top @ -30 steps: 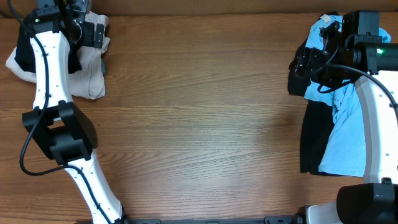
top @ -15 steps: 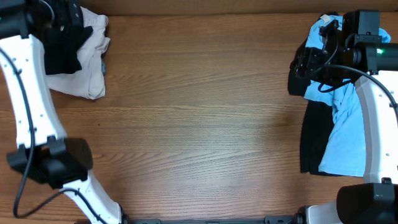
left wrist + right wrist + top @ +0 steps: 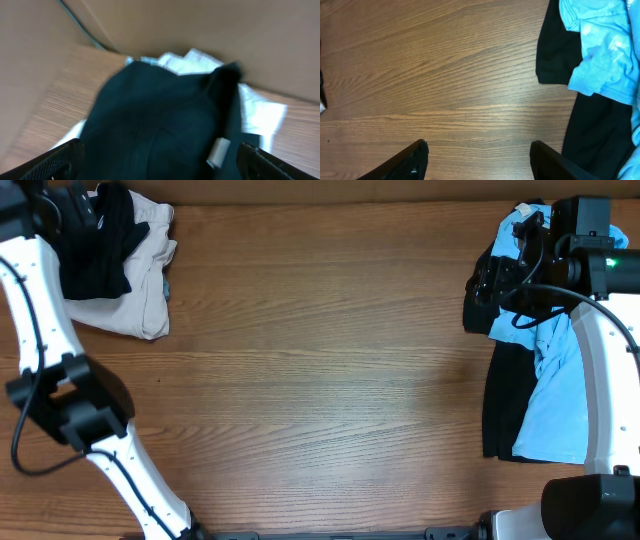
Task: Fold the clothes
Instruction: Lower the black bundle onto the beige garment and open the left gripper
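Overhead: L arm has swung out twd the left edge vs a sec ago, uncovering the pile at the far-left corner. The black T-shirt (image 3: pixel 95 240) lies crumpled on the beige trousers (image 3: pixel 135 305). Left gripper (image 3: pixel 160 147) has jaws spread wide over the shirt, clamping nothing, so prob. no fold begun. The trousers underneath could drag along. Table (image 3: pixel 320 360) middle would suit spreading. Right edge: light blue tee (image 3: pixel 555 390) over another black garment (image 3: pixel 505 400), unmoved. Right gripper (image 3: pixel 477 146) is spread, empty.
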`<state>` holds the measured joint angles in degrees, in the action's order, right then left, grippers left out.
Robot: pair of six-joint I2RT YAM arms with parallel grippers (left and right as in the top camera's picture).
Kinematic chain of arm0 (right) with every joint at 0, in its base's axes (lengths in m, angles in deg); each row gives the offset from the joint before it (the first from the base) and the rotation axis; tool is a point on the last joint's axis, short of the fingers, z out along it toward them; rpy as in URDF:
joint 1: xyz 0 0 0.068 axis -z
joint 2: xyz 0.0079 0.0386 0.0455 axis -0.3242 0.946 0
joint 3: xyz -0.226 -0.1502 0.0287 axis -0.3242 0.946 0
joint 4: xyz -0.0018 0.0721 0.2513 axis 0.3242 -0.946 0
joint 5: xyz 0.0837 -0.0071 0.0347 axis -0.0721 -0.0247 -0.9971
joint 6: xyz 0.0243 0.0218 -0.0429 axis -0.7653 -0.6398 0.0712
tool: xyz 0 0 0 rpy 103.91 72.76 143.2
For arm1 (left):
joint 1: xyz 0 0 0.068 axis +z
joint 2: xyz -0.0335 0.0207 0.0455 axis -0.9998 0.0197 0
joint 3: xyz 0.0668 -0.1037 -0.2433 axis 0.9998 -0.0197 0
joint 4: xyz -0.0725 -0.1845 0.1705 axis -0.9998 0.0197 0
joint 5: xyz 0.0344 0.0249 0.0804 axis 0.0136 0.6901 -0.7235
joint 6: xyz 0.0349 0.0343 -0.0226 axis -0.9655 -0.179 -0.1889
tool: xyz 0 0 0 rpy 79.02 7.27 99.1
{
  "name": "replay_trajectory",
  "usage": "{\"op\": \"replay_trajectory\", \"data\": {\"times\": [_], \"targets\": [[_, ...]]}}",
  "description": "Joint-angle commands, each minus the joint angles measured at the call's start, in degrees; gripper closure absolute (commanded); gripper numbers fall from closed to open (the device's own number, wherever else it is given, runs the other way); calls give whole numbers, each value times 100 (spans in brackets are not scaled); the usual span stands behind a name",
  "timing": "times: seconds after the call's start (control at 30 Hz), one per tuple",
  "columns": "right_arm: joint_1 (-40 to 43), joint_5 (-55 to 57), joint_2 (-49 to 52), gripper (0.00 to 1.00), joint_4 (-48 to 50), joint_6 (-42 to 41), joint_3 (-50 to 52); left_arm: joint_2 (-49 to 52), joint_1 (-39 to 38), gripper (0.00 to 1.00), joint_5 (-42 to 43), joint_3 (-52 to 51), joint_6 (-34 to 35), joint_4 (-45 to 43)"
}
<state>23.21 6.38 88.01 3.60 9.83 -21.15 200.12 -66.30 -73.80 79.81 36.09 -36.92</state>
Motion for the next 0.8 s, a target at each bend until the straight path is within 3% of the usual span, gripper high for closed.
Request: {"op": "replay_trajectory", "data": {"times": [0.0, 0.4, 0.53, 0.6, 0.77], "targets": [[-15, 57, 0, 31, 17, 74, -140, 769, -101, 0, 184, -24, -256, -229], [-15, 59, 0, 30, 22, 79, -140, 1954, -195, 0, 116, -24, -289, 55], [-15, 155, -2, 25, 37, 96, -199, 1585, -188, 0, 74, 28, -293, 129], [-15, 258, -13, 18, -24, 94, -367, 1204, -188, 0, 76, 42, -293, 164], [-15, 684, -140, 14, -654, 94, -1578, -247, -245, 0, 87, 42, -291, 404]]}}
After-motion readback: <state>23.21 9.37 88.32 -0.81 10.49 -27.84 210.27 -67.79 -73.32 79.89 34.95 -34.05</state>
